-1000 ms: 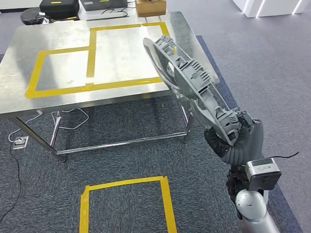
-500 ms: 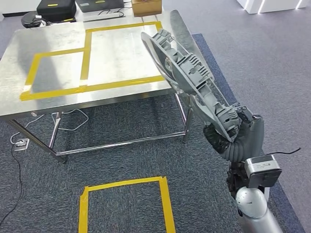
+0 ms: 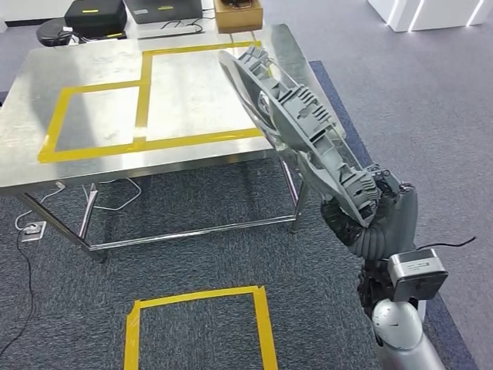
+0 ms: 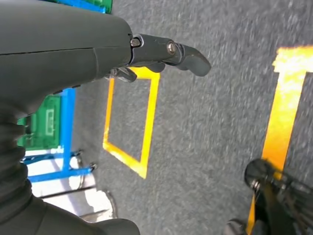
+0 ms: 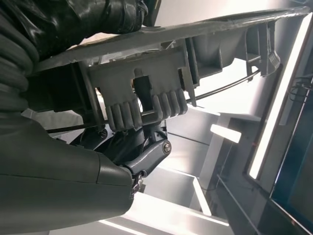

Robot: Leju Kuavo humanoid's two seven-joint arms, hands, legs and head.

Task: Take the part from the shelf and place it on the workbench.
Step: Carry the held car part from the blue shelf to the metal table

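Shifted slightly since half a second ago: whole head view, so camera motion; part's far tip now a little further over the surface's near right corner, grip unchanged.

Nearest, floor: grey carpet (image 3: 192,254) with yellow tape square (image 3: 197,327) directly ahead of the robot.

Right robot hand (image 3: 372,220), low right in head view: dark fingers wrapped around near end of part, ribbed grey wrist cover behind, silver arm below. Right wrist view: fingers (image 5: 147,159) curled under ribbed grey casting, gripping it.

Part (image 3: 296,127): long grey cast housing, finned and ribbed, held tilted, rising from the right robot hand up and leftward; far end above right edge of surface, clear of it, not resting.

Left robot hand (image 4: 110,54): hanging over carpet in left wrist view, fingers extended and apart, holding nothing; blue frame with green panels (image 4: 48,122) close by.

Surface (image 3: 98,162): steel-topped, metal legs, yellow tape rectangles (image 3: 142,96) marked on top. White cable (image 3: 113,193) and floor socket (image 3: 33,227) beneath its left side.

Farthest: black cases (image 3: 95,14) and brown cardboard box (image 3: 237,14) behind surface's rear edge.
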